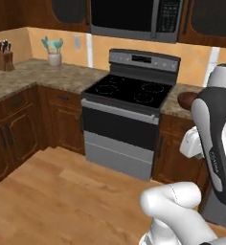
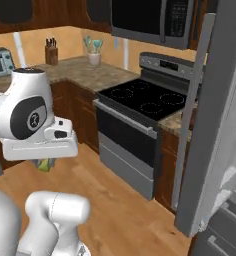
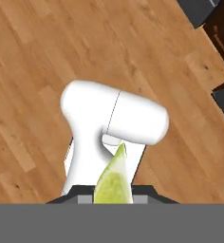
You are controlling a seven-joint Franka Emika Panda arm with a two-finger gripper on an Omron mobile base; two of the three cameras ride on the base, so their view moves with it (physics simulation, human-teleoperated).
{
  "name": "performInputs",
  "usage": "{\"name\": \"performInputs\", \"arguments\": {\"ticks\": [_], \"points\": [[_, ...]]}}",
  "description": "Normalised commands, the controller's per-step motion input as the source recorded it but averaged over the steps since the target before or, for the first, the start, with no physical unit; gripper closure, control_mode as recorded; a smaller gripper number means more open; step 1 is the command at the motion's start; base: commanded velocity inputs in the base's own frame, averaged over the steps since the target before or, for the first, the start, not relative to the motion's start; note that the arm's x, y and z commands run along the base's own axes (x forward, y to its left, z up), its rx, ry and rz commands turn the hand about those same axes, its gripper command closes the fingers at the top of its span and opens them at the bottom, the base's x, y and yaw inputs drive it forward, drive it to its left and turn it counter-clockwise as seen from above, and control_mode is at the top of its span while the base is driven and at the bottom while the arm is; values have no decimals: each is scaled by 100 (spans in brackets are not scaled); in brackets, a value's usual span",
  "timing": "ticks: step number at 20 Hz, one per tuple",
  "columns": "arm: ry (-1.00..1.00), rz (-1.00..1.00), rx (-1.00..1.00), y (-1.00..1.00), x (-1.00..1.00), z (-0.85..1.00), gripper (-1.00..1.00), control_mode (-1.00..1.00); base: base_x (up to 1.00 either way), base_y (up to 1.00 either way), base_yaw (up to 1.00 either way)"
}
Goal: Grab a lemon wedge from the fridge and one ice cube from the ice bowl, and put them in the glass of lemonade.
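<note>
Jaws pinch lemon wedge [image 3: 114, 182] above wooden floor [image 3: 33, 71]; granite surface [image 1: 48, 74] left of stove [image 1: 129, 91]; fridge [image 2: 215, 125] door open.

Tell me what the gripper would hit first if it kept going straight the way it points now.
Shut on the lemon wedge, the gripper points down. Its line seems to meet the robot's own white arm first, with the wood floor beyond, though depth is unclear.

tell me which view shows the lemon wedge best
The hand view: the lemon wedge sits close and unobstructed between the gripper's fingers, pointed tip up. The right base view shows only a small yellow-green bit under the hand.
</note>
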Motion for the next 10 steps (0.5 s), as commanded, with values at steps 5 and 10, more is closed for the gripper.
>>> {"name": "performInputs", "arguments": {"ticks": [5,10], "points": [[0,0,0,0,0,0,100,100,100,76,-61],[0,0,0,0,0,0,100,100,100,57,-62]]}}
